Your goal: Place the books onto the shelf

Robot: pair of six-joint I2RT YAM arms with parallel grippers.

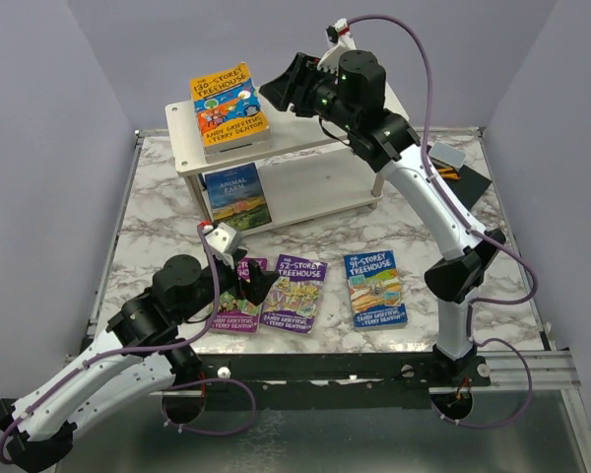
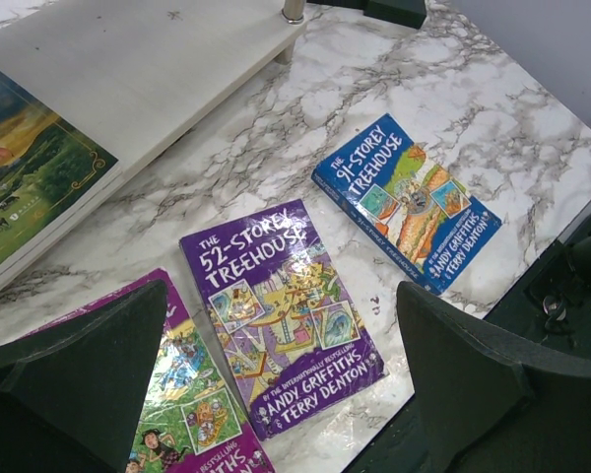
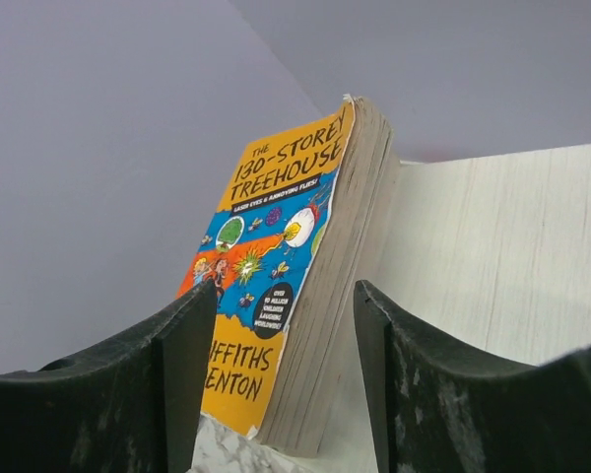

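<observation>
Books sit in two places: two on the low whitish wood-grain shelf (image 1: 315, 187) with silver metal posts, and three flat on the grey-veined marble tabletop (image 1: 158, 217) in front of it. On the shelf's upper board an orange "130-Storey Treehouse" paperback (image 1: 229, 103) lies cover up near the board's left end. On the lower board a blue "Animal Farm" paperback (image 1: 236, 197) lies cover up, also towards the left. On the tabletop, from right to left, lie a blue "91-Storey Treehouse" paperback (image 1: 375, 288), a purple "52-Storey Treehouse" paperback (image 1: 294, 294) near it but not touching, and a second purple paperback (image 1: 234, 315) whose title is partly hidden under the left arm. All three lie cover up with their titles at the far end. The left pincer (image 1: 244, 284) hovers above the two purple books, its black fingers (image 2: 98, 365) spread wide and nothing between them. The right pincer (image 1: 281, 91) is up at the upper board, just beside the right edge of the orange paperback. In the right wrist view its fingers (image 3: 177, 374) stand partly apart with the near end of that book in the gap between them; whether the pads press on it I cannot tell
</observation>
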